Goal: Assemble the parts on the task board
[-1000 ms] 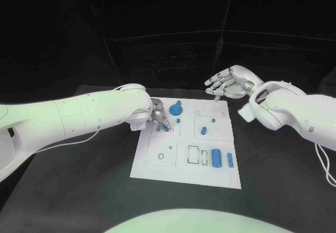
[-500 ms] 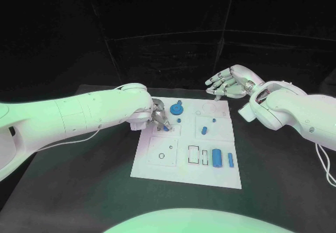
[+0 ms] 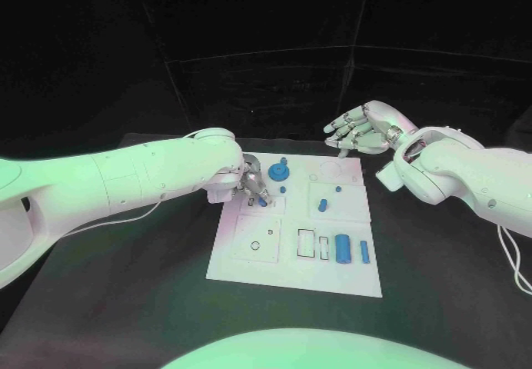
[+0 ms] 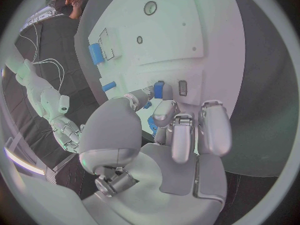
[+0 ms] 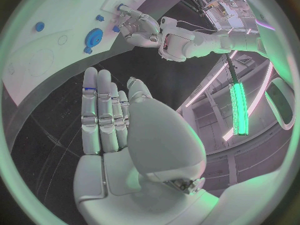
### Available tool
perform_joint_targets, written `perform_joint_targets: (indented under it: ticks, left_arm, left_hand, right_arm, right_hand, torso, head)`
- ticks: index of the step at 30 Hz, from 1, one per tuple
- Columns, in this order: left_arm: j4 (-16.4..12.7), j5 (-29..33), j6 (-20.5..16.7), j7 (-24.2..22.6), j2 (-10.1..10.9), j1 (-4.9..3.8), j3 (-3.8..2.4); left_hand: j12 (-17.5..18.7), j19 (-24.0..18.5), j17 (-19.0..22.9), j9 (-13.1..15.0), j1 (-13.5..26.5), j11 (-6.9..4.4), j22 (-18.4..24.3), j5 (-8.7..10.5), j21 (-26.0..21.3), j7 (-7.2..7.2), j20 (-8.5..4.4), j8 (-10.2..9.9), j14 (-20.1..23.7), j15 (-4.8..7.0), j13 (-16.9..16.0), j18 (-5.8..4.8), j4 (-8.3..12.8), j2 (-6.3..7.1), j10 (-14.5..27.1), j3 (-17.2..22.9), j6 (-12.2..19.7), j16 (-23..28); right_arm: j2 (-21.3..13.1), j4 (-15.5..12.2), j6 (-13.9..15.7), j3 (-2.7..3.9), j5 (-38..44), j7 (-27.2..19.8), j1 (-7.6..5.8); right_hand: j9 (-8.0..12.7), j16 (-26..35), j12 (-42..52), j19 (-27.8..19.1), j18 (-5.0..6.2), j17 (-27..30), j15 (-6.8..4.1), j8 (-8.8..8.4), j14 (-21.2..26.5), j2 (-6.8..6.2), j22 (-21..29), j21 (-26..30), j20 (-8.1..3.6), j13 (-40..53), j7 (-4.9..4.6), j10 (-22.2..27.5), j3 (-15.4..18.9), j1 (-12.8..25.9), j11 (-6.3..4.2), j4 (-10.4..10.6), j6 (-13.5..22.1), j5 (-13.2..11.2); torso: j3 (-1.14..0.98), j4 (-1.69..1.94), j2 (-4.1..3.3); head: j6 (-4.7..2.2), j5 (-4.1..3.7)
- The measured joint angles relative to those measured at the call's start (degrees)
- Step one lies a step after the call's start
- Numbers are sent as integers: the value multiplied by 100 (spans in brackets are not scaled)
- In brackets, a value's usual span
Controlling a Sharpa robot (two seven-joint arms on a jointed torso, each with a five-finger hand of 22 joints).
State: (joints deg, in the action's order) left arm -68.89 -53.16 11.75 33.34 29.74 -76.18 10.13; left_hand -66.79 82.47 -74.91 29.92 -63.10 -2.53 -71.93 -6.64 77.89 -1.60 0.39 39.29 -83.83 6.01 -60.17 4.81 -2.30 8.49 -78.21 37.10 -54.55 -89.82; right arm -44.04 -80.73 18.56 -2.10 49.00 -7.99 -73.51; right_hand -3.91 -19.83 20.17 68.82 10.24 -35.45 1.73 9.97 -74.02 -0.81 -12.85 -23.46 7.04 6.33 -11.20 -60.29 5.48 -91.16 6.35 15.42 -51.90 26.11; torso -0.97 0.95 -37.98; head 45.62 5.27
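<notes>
Near the task board's far-left corner, the left hand pinches a small blue part at its slot; other parts still lie loose. The right hand hovers, fingers apart, holding nothing.

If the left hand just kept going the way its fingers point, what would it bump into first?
Most likely the small blue part right at the fingertips of the left hand, with the white task board just beneath it. Depth is hard to judge; they may already be touching.
</notes>
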Motion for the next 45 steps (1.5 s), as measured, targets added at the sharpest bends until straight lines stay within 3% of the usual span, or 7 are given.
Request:
perform_joint_targets:
  ticks: [7,11,24,27,29,40,45]
  left_arm:
    - [96,3,90,21,-72,-7,-4]
    - [120,3,134,33,-92,-13,-4]
    - [147,-5,161,55,-120,1,5]
    - [152,-8,153,59,-119,10,10]
    - [155,-9,147,61,-118,11,10]
    - [168,-11,105,70,-109,14,13]
    - [160,-11,70,71,-81,15,13]
  left_hand:
    - [0,0,0,-5,10,0,-15,1,0,-1,0,0,0,0,-6,0,0,-10,0,0,0,0]
    - [-19,0,0,24,78,0,-62,1,28,-1,0,0,0,0,-66,0,0,-78,-1,0,0,0]
    - [-123,40,0,58,526,-74,-168,30,90,72,1,33,0,0,-164,1,121,-217,-75,-108,-74,0]
    - [-127,40,0,56,683,-96,-191,23,90,97,1,33,0,0,-188,1,4,-237,-95,-303,-145,0]
    - [-154,40,0,60,801,-88,-202,15,90,118,1,48,0,0,-202,-88,-87,-244,-125,-463,-187,0]
    - [-179,40,0,71,1124,-74,-203,10,90,106,1,44,0,0,-232,-88,-445,-242,-112,-1472,-215,0]
    - [-179,60,0,71,1240,-74,-217,376,89,106,-19,23,0,0,-240,-88,-633,-126,-112,-2112,-215,0]
  right_arm:
    - [10,-2,6,0,-14,-5,0]
    - [13,-3,8,0,-38,-7,0]
    - [-2,3,11,0,-139,-9,0]
    - [-2,8,10,0,-153,-9,0]
    - [-2,15,10,0,-160,-9,0]
    - [0,50,11,0,-187,-6,0]
    - [3,64,11,0,-202,-6,0]
  right_hand:
    - [0,13,0,0,0,-11,0,0,0,0,7,25,0,-35,0,0,-40,0,0,39,0,-22]
    - [0,24,0,32,0,-38,30,24,-32,1,30,64,32,-83,0,-21,-79,96,21,79,0,-328]
    - [0,76,23,52,0,-72,27,29,-69,-32,80,152,52,-142,17,-21,-79,350,21,79,17,-596]
    - [0,76,24,71,-1,-80,30,29,-72,-11,89,152,72,-148,17,-21,-64,383,21,93,17,-627]
    - [0,108,47,72,-1,-87,30,50,-72,-9,103,178,72,-152,-4,-21,-45,495,21,110,38,-646]
    - [0,155,202,106,0,-125,53,84,-50,-22,173,303,107,-163,-26,30,156,891,68,101,97,-767]
    - [0,282,226,76,-1,-131,125,163,22,16,257,451,153,-211,-26,221,283,997,93,73,97,-1061]
  torso:
    - [-2,0,5]
    - [-3,1,5]
    - [2,7,5]
    - [2,8,5]
    - [2,8,5]
    - [3,8,5]
    - [3,8,5]
  head:
    - [-1,-4]
    - [-9,-12]
    - [-18,-36]
    - [-18,-36]
    - [-18,-36]
    - [-29,-37]
    - [-41,-46]
